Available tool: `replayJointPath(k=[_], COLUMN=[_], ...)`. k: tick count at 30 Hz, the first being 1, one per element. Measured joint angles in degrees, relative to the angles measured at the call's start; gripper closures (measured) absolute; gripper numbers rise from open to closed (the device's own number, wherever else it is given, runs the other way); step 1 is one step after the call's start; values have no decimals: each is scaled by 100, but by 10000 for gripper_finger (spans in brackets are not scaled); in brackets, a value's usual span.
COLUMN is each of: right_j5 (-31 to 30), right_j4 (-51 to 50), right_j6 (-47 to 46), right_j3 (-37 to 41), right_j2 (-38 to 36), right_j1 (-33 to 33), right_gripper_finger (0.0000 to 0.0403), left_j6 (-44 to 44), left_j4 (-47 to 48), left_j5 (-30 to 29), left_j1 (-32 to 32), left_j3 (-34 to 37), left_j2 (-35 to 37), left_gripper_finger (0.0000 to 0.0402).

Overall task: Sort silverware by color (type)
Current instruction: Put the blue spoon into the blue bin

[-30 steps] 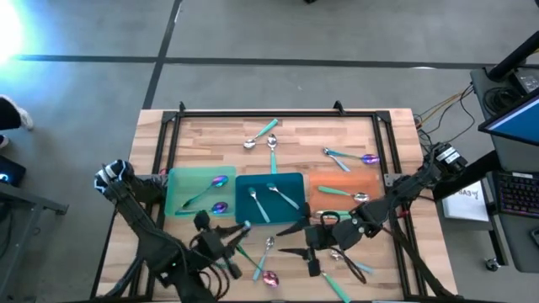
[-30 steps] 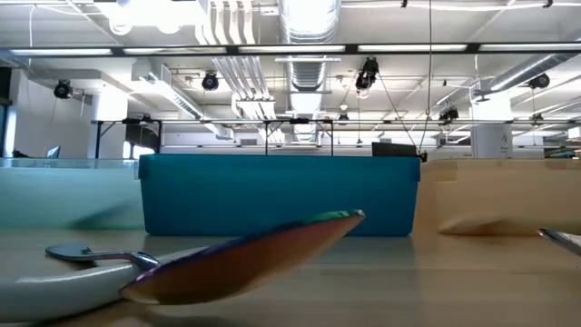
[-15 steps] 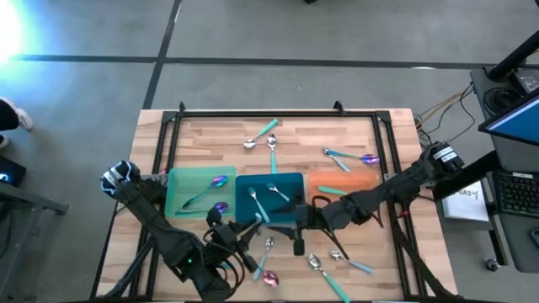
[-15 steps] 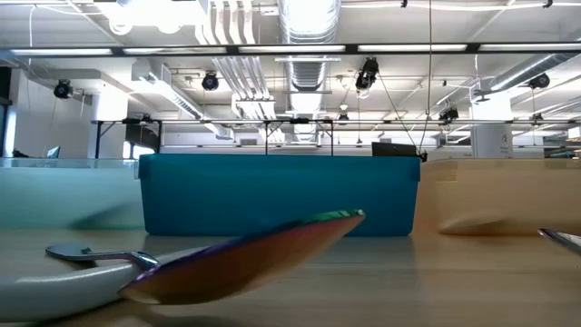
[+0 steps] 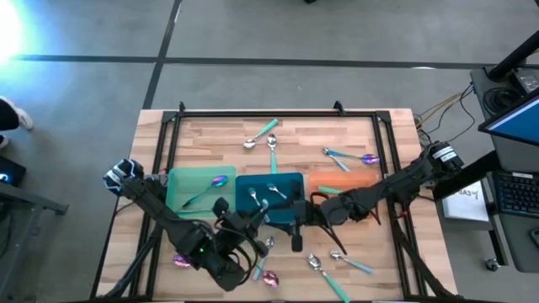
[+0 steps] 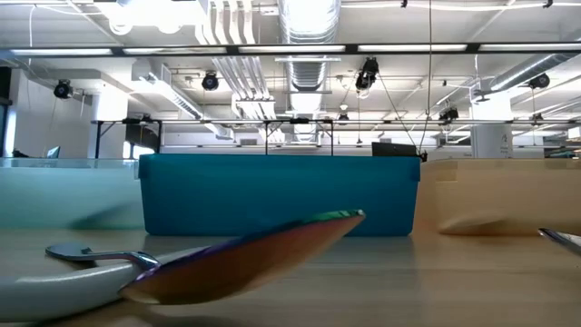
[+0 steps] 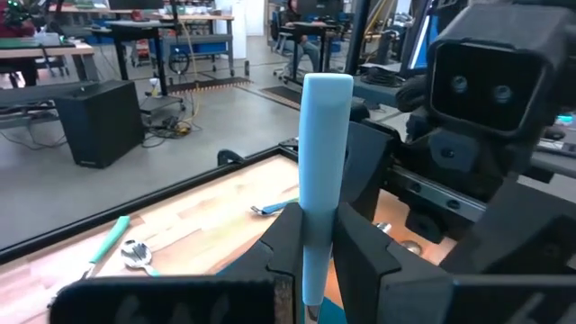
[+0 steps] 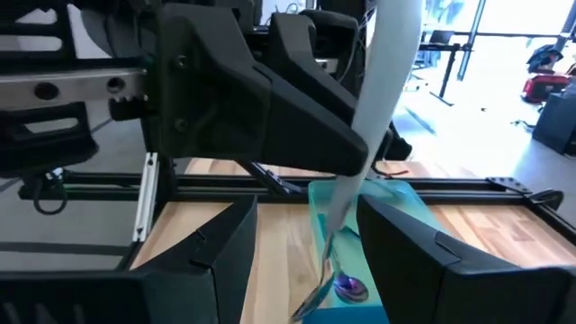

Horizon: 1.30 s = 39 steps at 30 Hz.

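Note:
My left gripper is shut on a teal-handled spoon above the near edge of the teal tray. Facing it from the right, my right gripper is open. In the right wrist view the spoon shows ahead in the gap between its fingers, apart from both. Two purple spoons lie in the green tray. Silver spoons lie in the teal tray. A teal-handled spoon lies in the orange tray. My left gripper pinches the spoon's pale teal handle between its two fingers, toward the handle's lower end. The fingers reach level from the table's left and lie across the handle. The spoon stands nearly upright and lifted clear, its free handle end up and its neck and bowl below the fingers.
Loose spoons lie on the wood at the far side, at the far right and near the front edge. A purple spoon and a silver spoon lie close to the low camera. A black frame borders the table.
My left gripper has carried the spoon toward the far edge and rightward, from the bare wood up to the teal tray's near edge. My right gripper has gone toward the far edge and leftward, closing in on the left gripper, and stays open.

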<state>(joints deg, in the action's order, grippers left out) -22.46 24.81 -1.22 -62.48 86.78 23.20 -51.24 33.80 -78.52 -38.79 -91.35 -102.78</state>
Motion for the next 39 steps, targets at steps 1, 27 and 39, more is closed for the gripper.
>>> replayJointPath(k=[1, 27, 39], right_j5=[-1, -290, -1051], right_j4=[2, 20, -989], right_j6=[27, 581, 275], right_j3=[0, 0, 0], right_j2=[0, -2, -9], right_j1=[-18, -374, -1030], right_gripper_finger=[218, 385, 388], left_j6=[0, 300, 1263], left_j4=[-25, -256, -182], left_j5=[0, 50, 205], left_j1=[10, 163, 115], left_j3=[0, 4, -372], left_j2=[0, -2, 27], left_gripper_finger=[378, 333, 249])
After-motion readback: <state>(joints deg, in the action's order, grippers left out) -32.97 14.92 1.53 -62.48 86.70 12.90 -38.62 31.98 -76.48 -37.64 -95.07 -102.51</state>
